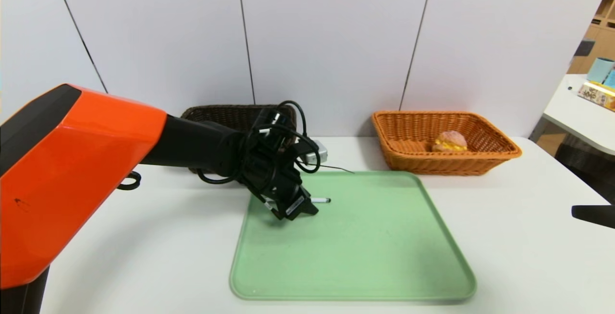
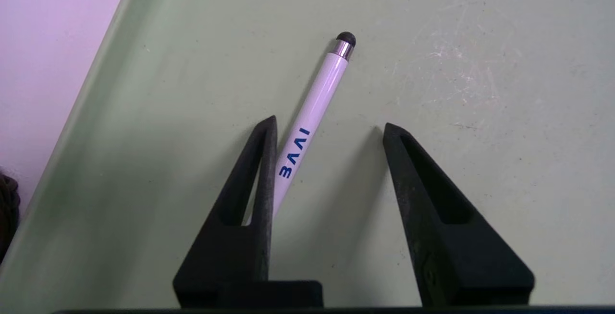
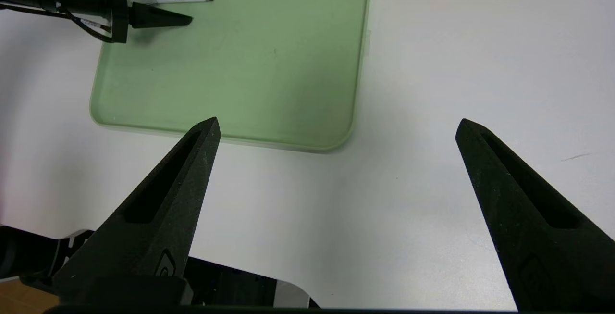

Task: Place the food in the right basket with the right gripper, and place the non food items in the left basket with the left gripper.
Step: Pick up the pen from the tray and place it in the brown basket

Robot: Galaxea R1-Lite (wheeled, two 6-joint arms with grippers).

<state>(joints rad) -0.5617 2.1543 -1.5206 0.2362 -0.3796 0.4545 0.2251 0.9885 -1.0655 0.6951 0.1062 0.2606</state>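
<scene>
A slim white pen (image 2: 312, 117) with blue letters lies on the green tray (image 1: 360, 256) near its back left corner. My left gripper (image 2: 330, 124) is down over the tray with the pen between its open fingers. One finger (image 2: 265, 169) touches the pen, the other stands apart. In the head view the pen's tip (image 1: 321, 200) pokes out past the left gripper (image 1: 311, 207). The bun (image 1: 450, 141) lies in the orange right basket (image 1: 499, 148). The dark brown left basket (image 1: 226, 114) is partly hidden behind my left arm. My right gripper (image 3: 338, 126) hangs open over bare table at the right.
The white table's front edge and a cut-out corner show under my right gripper in the right wrist view. A second white table (image 1: 581, 112) with boxes stands at the far right. A white wall closes the back, right behind both baskets.
</scene>
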